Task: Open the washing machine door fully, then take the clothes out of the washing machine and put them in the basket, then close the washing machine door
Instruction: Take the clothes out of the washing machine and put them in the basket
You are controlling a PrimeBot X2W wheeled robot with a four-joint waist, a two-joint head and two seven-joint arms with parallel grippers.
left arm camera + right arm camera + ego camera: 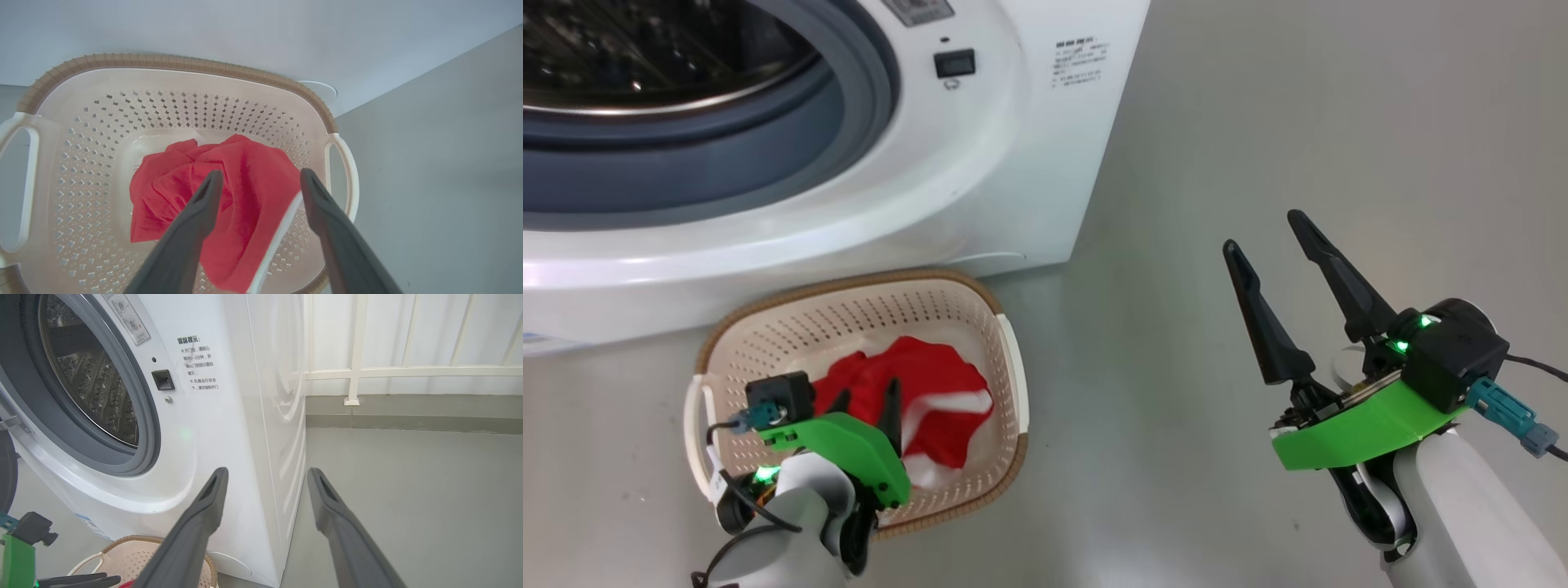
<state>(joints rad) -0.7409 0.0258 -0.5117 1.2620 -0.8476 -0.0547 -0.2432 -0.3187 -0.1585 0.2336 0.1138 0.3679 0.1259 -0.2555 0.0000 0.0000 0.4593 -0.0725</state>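
Note:
The washing machine (980, 171) stands with its mouth uncovered, showing the grey gasket (768, 139) and the steel drum (90, 388). A sliver of the washing machine door's black rim (6, 473) shows at the left edge of the right wrist view. The basket (768, 314) sits on the floor in front of the machine. Red clothes (245, 192) with a white band lie crumpled inside it. My left gripper (261, 175) hangs open just above them, its fingers straddling the fabric. My right gripper (1262, 233) is open and empty, off to the right over bare floor.
Grey floor (1298, 122) stretches right of the machine. In the right wrist view a white railing (355, 371) and a low grey kerb (408, 416) close it off behind. The basket's rim (135, 539) nearly touches the machine's front.

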